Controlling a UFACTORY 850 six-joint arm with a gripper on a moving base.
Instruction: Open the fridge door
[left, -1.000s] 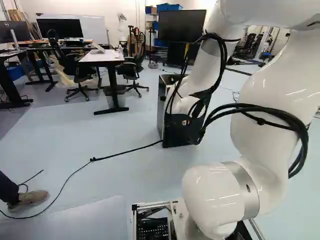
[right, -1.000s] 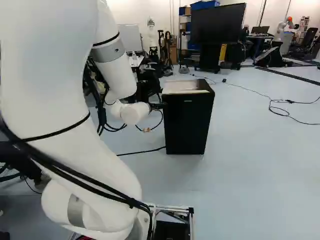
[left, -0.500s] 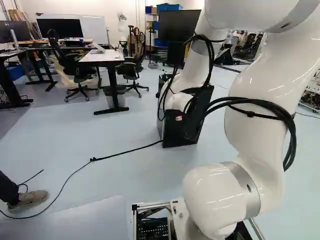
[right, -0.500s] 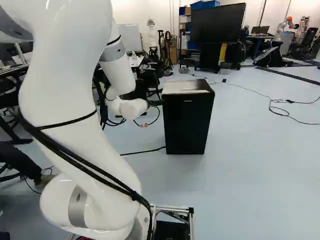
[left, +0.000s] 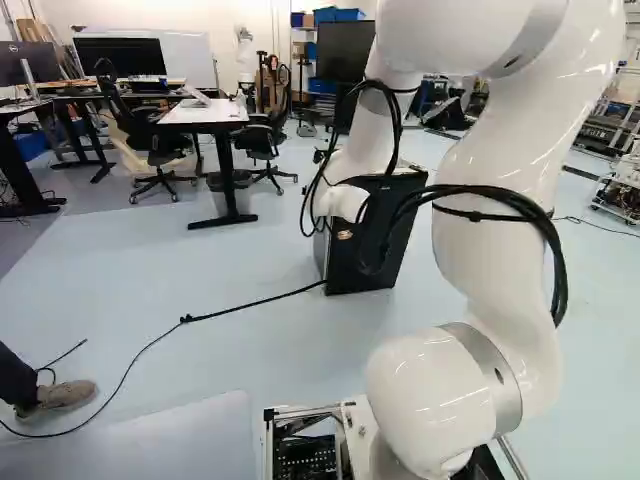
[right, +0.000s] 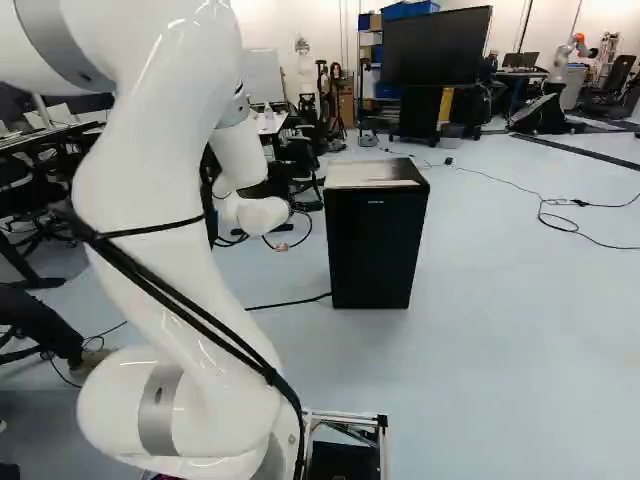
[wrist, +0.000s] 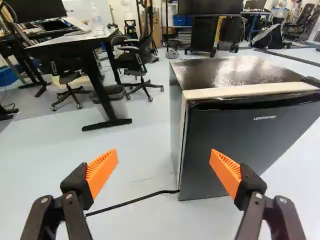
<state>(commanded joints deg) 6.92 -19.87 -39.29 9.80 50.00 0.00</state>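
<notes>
The fingers are spread wide with nothing pinched between their orange pads. With straight ahead of them as twelve o'clock, the compact fridge stands at one o'clock, on the floor and apart from the pads. Its dark door lies closed against the cabinet. A black cable runs along the floor from the fridge's near lower corner toward eight o'clock. Farther off, a black-legged desk stands at eleven o'clock, with a wheeled office chair beside it.

Seen from the joint at the foot of the right base view, the fridge is at one o'clock, with the arm rising at eleven. The large screen stands beyond the fridge. In the left base view, the arm partly covers the fridge.
</notes>
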